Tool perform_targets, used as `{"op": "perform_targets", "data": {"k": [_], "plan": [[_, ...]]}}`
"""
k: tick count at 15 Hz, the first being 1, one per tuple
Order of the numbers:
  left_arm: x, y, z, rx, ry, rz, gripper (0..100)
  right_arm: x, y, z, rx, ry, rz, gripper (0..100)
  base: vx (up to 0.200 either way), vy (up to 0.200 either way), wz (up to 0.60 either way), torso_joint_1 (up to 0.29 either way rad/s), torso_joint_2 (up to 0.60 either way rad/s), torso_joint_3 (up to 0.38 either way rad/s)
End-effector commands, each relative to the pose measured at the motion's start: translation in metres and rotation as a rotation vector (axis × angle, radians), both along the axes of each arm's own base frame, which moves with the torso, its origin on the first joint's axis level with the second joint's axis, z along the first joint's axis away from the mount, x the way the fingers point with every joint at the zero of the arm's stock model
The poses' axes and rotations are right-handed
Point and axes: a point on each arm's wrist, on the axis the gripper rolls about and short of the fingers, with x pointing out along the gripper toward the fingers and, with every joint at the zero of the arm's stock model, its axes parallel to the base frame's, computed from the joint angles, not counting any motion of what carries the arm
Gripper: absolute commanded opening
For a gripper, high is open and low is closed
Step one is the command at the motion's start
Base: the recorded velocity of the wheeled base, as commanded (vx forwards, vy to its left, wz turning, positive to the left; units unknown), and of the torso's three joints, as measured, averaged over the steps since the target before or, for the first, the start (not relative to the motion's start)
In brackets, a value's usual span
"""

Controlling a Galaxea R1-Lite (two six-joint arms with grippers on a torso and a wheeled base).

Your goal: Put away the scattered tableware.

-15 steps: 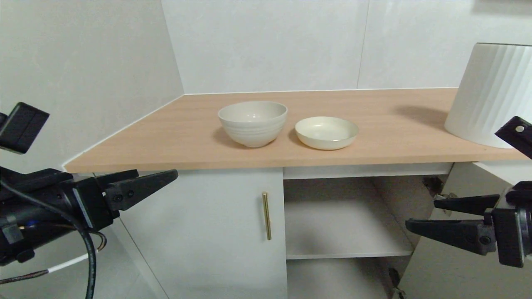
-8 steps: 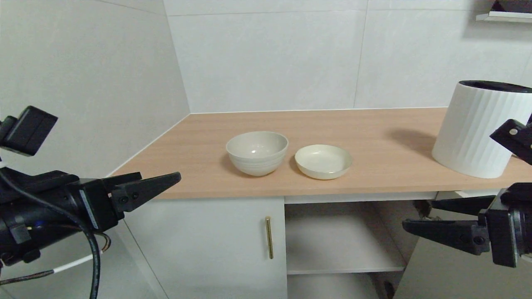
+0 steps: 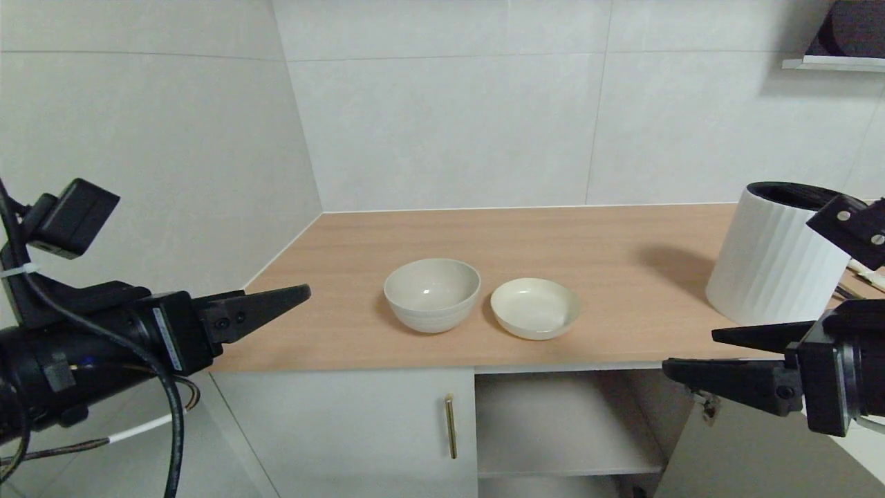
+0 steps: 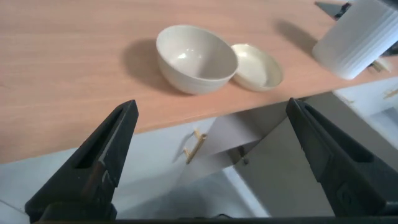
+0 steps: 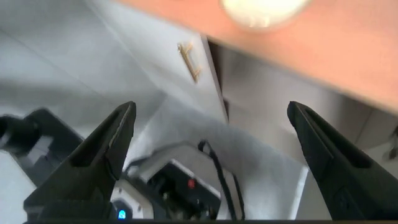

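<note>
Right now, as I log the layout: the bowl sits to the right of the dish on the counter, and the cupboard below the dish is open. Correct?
No. The bowl sits to the left of the dish, as the head view shows. Both are on the counter, and the cupboard below the dish is open.

No text, number or sign is legible on any surface. A pale label [image 3: 164,339] behind the left gripper [image 4: 211,104] carries print too small to read.
</note>
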Motion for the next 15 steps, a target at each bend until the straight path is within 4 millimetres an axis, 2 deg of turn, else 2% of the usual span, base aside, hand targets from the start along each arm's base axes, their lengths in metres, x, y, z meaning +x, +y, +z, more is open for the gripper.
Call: {"op": "perform_targets", "data": {"k": [1,3,5,7,8,9,10,11,12,15], "plan": [[0.012,-0.004,0.003,0.005,0.023,0.002,100,0.014,0.005,-0.003,-0.013,-0.014,-0.012,100,0.0,0.0,0.0,0.066,-0.16,-0.08],[0.035,-0.011,0.013,0.023,0.067,0.009,100,0.053,0.016,0.004,0.003,-0.047,-0.067,100,0.0,0.0,0.0,0.034,-0.08,-0.041],[0.055,-0.016,0.024,0.051,0.14,0.028,100,0.083,0.024,-0.002,0.044,0.061,-0.174,100,0.0,0.0,0.0,0.0,0.0,0.0],[0.065,-0.02,0.02,0.048,0.244,0.039,100,0.11,0.032,-0.007,0.069,0.118,-0.275,100,0.0,0.0,0.0,0.0,0.0,0.0],[0.075,-0.026,0.016,-0.012,0.295,0.076,100,0.124,0.038,-0.017,0.059,0.145,-0.34,100,0.0,0.0,0.0,0.0,0.0,0.0],[0.08,-0.029,0.018,-0.056,0.314,0.095,100,0.13,0.042,-0.022,0.049,0.153,-0.364,100,0.0,0.0,0.0,0.0,0.0,0.0],[0.092,-0.034,0.016,-0.126,0.367,0.126,100,0.14,0.049,-0.035,0.023,0.176,-0.393,100,0.0,0.0,0.0,0.0,0.0,0.0],[0.092,-0.034,0.016,-0.126,0.367,0.126,100,0.14,0.049,-0.035,0.023,0.176,-0.393,100,0.0,0.0,0.0,0.0,0.0,0.0],[0.115,-0.042,0.002,-0.182,0.457,0.17,100,0.151,0.058,-0.054,-0.015,0.205,-0.424,100,0.0,0.0,0.0,0.0,0.0,0.0],[0.137,-0.053,-0.022,-0.206,0.552,0.201,100,0.153,0.062,-0.061,-0.021,0.221,-0.413,100,0.0,0.0,0.0,0.0,0.0,0.0]]}}
